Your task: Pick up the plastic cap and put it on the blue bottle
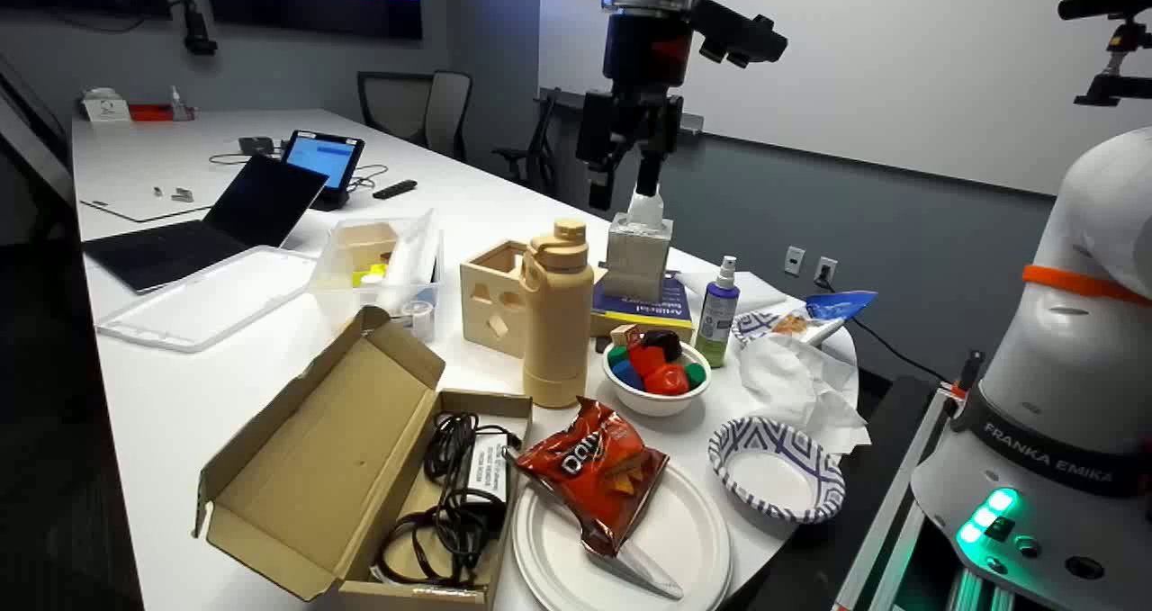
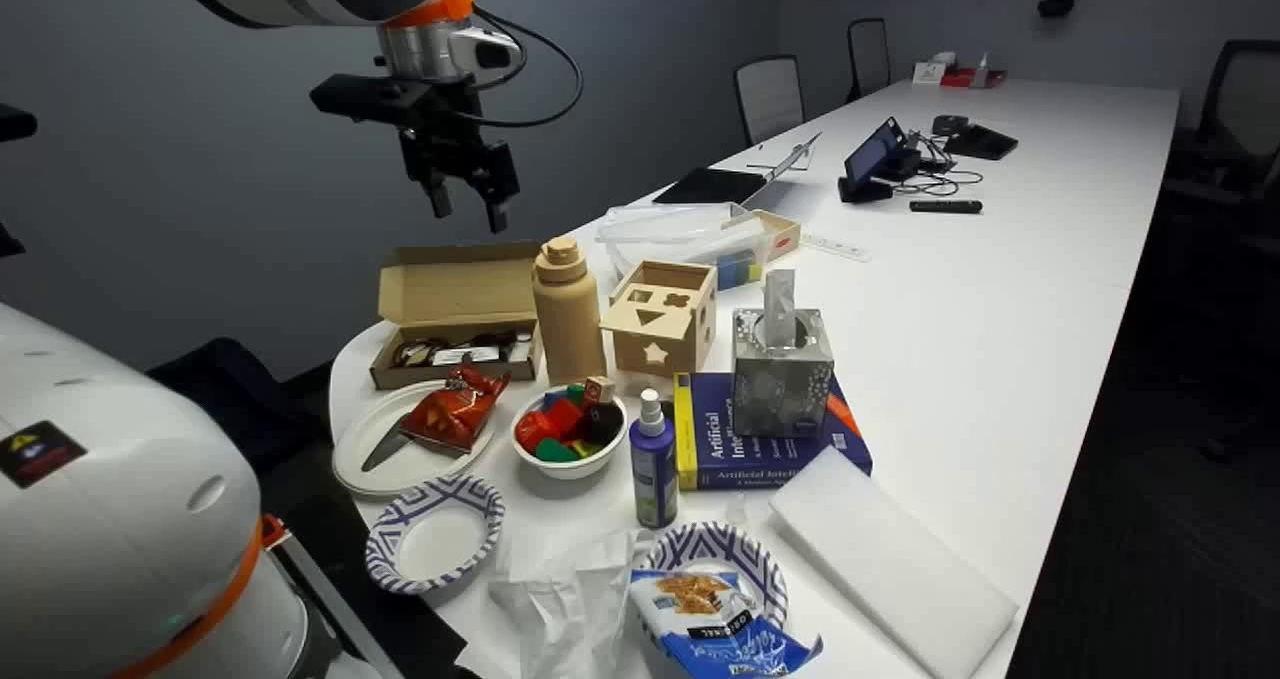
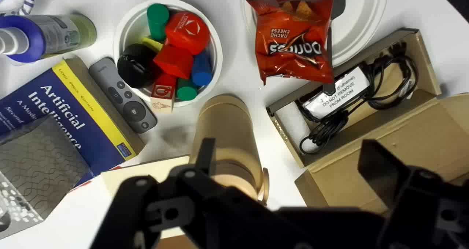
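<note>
The blue bottle (image 2: 655, 469) is a slim spray bottle, blue-violet above and green below, with a bare white nozzle. It stands upright on the table in both exterior views (image 1: 717, 314) and lies at the left edge of the wrist view (image 3: 55, 36). A small clear piece that looks like the plastic cap (image 2: 737, 509) lies on the table beside it, in front of the book; I cannot make it out in the other views. My gripper (image 1: 624, 186) is open and empty, high above the table; its fingers spread wide in the wrist view (image 3: 287, 157), away from bottle and cap.
A tall tan flask (image 2: 570, 319) stands below the gripper. A tissue box (image 2: 783, 389) sits on a thick book (image 2: 710, 429). A bowl of blocks (image 2: 570, 467), a patterned bowl (image 2: 715, 549) with a blue snack bag (image 2: 715, 629), and a white foam slab (image 2: 900, 559) surround the bottle.
</note>
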Controlling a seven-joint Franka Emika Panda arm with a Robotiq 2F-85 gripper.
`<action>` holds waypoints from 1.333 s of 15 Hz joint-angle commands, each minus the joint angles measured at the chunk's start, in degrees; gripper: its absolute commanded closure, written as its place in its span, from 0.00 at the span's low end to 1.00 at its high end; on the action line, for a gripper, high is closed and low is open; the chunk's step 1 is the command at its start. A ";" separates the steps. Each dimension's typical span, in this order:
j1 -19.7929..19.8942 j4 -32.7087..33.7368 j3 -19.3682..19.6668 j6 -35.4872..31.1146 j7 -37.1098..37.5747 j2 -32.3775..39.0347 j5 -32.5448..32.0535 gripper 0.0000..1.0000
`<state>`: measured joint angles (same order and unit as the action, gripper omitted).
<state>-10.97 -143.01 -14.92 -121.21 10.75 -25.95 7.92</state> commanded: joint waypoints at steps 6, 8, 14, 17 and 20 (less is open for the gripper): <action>1.36 -0.50 0.83 -1.14 2.69 -0.42 -1.58 0.00; 3.87 -1.15 1.91 -2.32 6.17 -1.62 -2.63 0.00; 14.14 -2.72 6.05 -6.41 13.47 -1.89 -11.67 0.00; 20.10 -4.17 7.33 -9.73 18.50 -0.36 -18.03 0.00; 25.24 -5.33 7.64 -12.29 25.71 1.76 -22.71 0.00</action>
<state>10.39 -146.71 -7.01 -130.49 29.18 -25.36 -10.44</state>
